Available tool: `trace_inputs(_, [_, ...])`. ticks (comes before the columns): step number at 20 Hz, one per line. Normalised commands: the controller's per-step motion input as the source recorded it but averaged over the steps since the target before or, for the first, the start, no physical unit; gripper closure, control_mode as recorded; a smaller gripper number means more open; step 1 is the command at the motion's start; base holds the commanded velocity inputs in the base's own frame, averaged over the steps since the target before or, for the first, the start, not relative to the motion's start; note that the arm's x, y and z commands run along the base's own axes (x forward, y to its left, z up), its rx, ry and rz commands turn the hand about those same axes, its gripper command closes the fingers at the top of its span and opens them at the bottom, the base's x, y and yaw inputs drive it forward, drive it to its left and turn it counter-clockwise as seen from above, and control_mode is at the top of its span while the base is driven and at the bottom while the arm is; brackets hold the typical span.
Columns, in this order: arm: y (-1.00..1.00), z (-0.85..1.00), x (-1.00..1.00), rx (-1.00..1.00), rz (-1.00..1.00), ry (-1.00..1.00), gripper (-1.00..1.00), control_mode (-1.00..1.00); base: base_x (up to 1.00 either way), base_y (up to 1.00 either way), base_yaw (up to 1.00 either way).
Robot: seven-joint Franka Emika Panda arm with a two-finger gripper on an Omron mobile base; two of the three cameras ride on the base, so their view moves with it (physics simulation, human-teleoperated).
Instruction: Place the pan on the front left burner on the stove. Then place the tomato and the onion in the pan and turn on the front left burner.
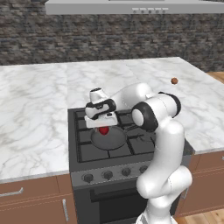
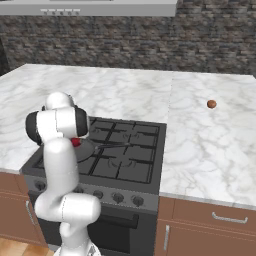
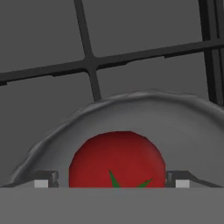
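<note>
The tomato sits in the pan on the front left burner of the stove, between the tips of the gripper, whose jaws stand wide, clear of it. The tomato step looks finished. Next the arm must lift away and reach across the counter for the onion, lying well apart to the right.

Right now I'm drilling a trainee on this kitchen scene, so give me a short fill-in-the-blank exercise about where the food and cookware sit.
1. The tomato lies inside the ____ on the stove.
2. The pan sits on the front ____ burner.
3. The onion rests on the marble ____, off to the stove's right.
4. The gripper has its fingertips on either side of the tomato, standing ____.

Missing words: pan; left; counter; open
</note>
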Motion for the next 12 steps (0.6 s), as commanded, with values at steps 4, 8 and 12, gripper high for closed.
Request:
trace_inputs(4, [0.00, 0.09, -0.08, 0.00, 0.00, 0.00, -1.00, -1.00, 0.00, 0.00, 0.00])
trace_inputs(8, [0.00, 0.41, -0.11, 0.00, 0.00, 0.00, -1.00, -1.00, 0.00, 0.00, 0.00])
trace_inputs(12, [-0.01, 0.64, -0.26, 0.00, 0.00, 0.00, -1.00, -1.00, 0.00, 0.00, 0.00])
